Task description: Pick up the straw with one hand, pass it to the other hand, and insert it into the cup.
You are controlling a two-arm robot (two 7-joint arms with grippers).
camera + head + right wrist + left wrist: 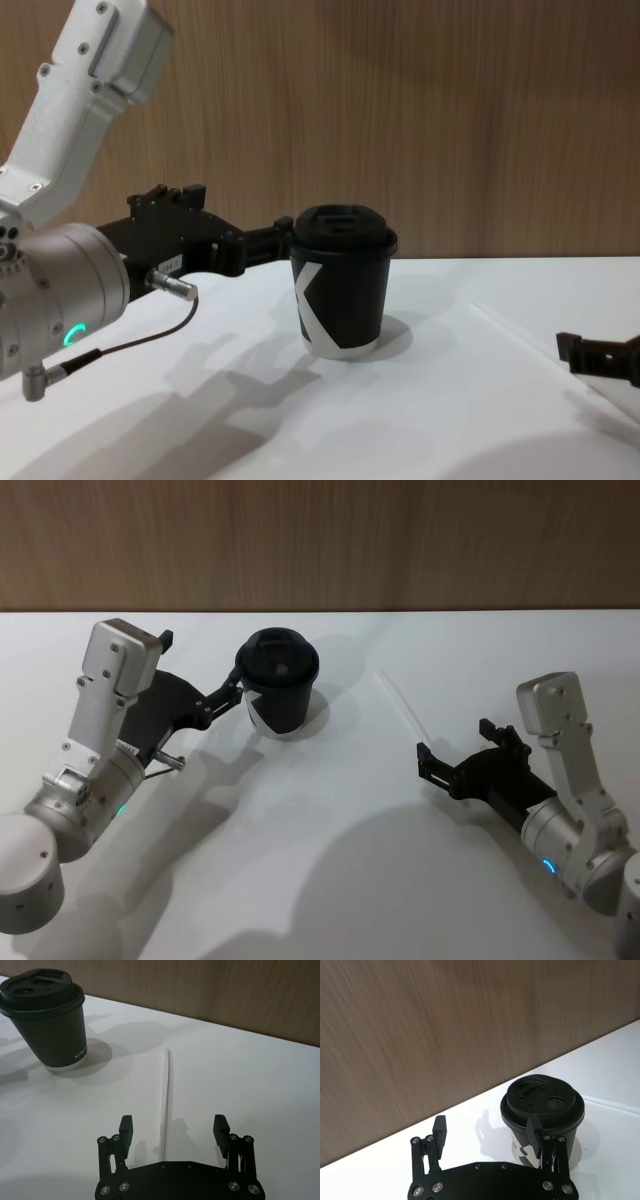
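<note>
The black paper cup (280,692) with a domed lid stands upright at the back centre of the white table. My left gripper (200,665) is open just left of it, with one fingertip (535,1132) right up against the cup (542,1110) and the other out in free space. The white straw (400,706) lies flat on the table right of the cup. My right gripper (453,740) is open at the straw's near end. In the right wrist view the straw (165,1090) runs between the spread fingers of the right gripper (172,1122), with the cup (47,1020) farther off.
A wooden wall (320,540) runs along the table's back edge. A thin black cable (130,340) hangs from the left wrist. White tabletop (330,860) stretches between the two arms and toward the front.
</note>
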